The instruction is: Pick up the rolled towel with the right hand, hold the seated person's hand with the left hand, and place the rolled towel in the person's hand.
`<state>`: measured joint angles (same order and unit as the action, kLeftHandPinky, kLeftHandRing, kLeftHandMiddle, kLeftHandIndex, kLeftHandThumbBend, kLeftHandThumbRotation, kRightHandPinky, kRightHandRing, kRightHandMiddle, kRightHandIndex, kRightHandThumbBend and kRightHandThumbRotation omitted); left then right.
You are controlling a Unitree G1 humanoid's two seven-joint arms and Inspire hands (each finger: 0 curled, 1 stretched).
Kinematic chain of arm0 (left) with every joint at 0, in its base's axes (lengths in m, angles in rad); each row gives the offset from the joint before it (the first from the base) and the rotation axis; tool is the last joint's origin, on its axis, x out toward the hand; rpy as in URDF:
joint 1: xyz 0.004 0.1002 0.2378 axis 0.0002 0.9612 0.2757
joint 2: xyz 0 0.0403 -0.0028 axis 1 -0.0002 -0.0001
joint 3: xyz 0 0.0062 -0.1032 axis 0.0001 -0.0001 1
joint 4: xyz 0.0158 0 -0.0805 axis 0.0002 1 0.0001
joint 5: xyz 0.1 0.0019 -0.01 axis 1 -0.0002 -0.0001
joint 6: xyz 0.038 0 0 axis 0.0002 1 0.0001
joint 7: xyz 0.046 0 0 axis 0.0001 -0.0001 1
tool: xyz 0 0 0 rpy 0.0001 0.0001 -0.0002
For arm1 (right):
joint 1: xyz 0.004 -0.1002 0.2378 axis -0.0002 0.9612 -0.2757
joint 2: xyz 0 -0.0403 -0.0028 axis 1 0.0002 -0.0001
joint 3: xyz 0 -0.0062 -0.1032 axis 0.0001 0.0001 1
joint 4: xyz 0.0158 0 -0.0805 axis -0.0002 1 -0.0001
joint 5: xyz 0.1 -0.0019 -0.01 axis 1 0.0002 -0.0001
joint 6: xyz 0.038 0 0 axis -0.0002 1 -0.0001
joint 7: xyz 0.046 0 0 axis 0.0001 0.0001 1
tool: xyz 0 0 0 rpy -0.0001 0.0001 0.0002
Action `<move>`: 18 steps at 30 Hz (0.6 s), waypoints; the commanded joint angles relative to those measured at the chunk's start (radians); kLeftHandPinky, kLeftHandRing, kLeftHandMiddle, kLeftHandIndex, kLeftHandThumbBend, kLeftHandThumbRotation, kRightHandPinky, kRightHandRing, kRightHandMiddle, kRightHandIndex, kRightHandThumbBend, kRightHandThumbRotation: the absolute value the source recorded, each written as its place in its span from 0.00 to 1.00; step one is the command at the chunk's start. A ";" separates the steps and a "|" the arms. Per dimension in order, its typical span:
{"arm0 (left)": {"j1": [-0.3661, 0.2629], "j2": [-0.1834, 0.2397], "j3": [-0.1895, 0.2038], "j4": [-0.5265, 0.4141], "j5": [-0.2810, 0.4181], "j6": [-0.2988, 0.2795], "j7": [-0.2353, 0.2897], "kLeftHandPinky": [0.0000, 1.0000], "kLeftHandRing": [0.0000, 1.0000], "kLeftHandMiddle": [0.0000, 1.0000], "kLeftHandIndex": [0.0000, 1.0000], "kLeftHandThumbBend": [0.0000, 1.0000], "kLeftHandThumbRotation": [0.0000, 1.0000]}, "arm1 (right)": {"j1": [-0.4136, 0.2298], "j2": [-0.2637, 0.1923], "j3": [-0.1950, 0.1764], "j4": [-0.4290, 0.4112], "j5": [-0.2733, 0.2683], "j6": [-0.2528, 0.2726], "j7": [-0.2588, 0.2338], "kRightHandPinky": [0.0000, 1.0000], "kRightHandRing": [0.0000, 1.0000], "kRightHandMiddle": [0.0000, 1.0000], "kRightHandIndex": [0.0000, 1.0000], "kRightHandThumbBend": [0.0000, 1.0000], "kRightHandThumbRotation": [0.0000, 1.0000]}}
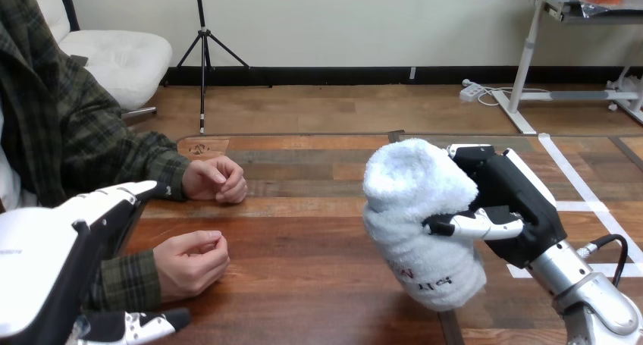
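My right hand (515,201) is at the right, lifted above the table with its fingers and thumb curled round a white rolled towel (415,208), held upright. My left hand (68,254) is at the lower left, close to the camera, its fingers straight and holding nothing. It lies beside and partly over the person's near forearm. The person's near hand (189,261) rests on the table, loosely curled, palm turned inward. The person's far hand (214,180) rests curled on the table behind it. Neither of them touches the towel.
The wooden table (303,231) stretches between the person's hands and the towel. Its far edge runs across the middle of the view. White tape lines mark the table at the right.
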<state>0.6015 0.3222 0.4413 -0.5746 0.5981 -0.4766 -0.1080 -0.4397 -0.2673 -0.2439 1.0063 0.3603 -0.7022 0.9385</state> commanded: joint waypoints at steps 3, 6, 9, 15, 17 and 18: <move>-0.081 0.049 -0.019 0.046 0.033 0.054 -0.017 0.63 0.74 0.78 0.78 1.00 0.19 | -0.021 0.006 -0.023 -0.118 0.050 0.004 0.013 0.14 0.20 0.28 0.30 0.72 0.00; -0.097 0.062 -0.027 0.069 0.037 0.067 -0.022 0.63 0.73 0.78 0.78 1.00 0.18 | -0.006 0.004 -0.021 -0.153 0.055 0.017 0.010 0.14 0.20 0.28 0.30 0.73 0.00; -0.118 0.078 -0.038 0.107 0.048 0.074 -0.018 0.62 0.73 0.78 0.77 1.00 0.15 | 0.012 0.003 -0.022 -0.195 0.077 0.057 0.018 0.14 0.20 0.28 0.30 0.72 0.00; -0.146 0.109 -0.056 0.155 0.069 0.097 -0.020 0.62 0.72 0.77 0.77 1.00 0.13 | 0.047 0.000 -0.020 -0.278 0.106 0.111 0.022 0.14 0.20 0.28 0.30 0.72 0.00; -0.154 0.118 -0.063 0.170 0.074 0.101 -0.016 0.62 0.72 0.77 0.76 1.00 0.11 | 0.056 -0.001 -0.019 -0.300 0.108 0.114 0.019 0.14 0.20 0.28 0.29 0.73 0.00; -0.158 0.123 -0.066 0.179 0.078 0.102 -0.014 0.62 0.72 0.77 0.76 1.00 0.10 | 0.061 -0.001 -0.019 -0.310 0.108 0.112 0.017 0.14 0.20 0.28 0.29 0.72 0.00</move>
<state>0.5082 0.3968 0.3997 -0.4397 0.6610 -0.3863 -0.1275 -0.3611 -0.2681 -0.2441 0.8096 0.4311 -0.5996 0.9618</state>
